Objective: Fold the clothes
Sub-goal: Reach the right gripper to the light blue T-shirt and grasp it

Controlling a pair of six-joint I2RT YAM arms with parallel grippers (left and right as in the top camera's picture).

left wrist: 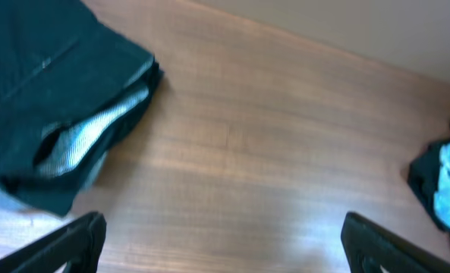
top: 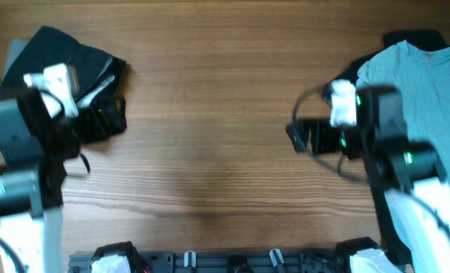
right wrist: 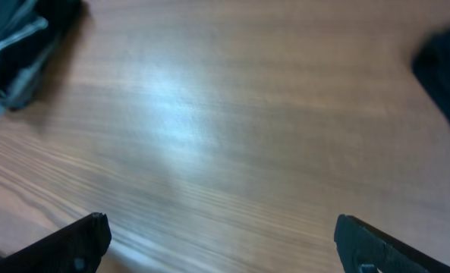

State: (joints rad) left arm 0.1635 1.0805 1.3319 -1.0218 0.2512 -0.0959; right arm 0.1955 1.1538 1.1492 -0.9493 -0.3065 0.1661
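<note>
Because the clothes are all soft, limp fabric, we expect them to be light, to sag and bunch wherever they are lifted, and to slide easily over the smooth wooden table point(top: 209, 98). We judge the pale blue T-shirt point(top: 426, 83) the likely first piece. It lies loosely spread at the far right corner of the table, on top of a black garment point(top: 410, 38) whose edge shows past the collar. A thin pinch at a hem, shoulder seam or sleeve edge should hold best. A grab in the middle would only gather a wad and might pick up the black layer underneath as well. At the far left corner sits a crumpled black pile point(top: 58, 45) with a pale striped strip point(left wrist: 95, 136) showing in its folds, and a grey piece point(top: 16, 57) peeks out on its left side.

The left gripper point(left wrist: 225, 246) stands wide with nothing between its fingers, over bare wood. The black pile lies ahead and to its left, close beside the left finger. The right gripper point(right wrist: 221, 246) is likewise spread wide and empty, pointing toward the table's centre. The T-shirt lies off to its right, near the wrist and clear of the fingers, so we think that arm must turn toward it first.
</note>
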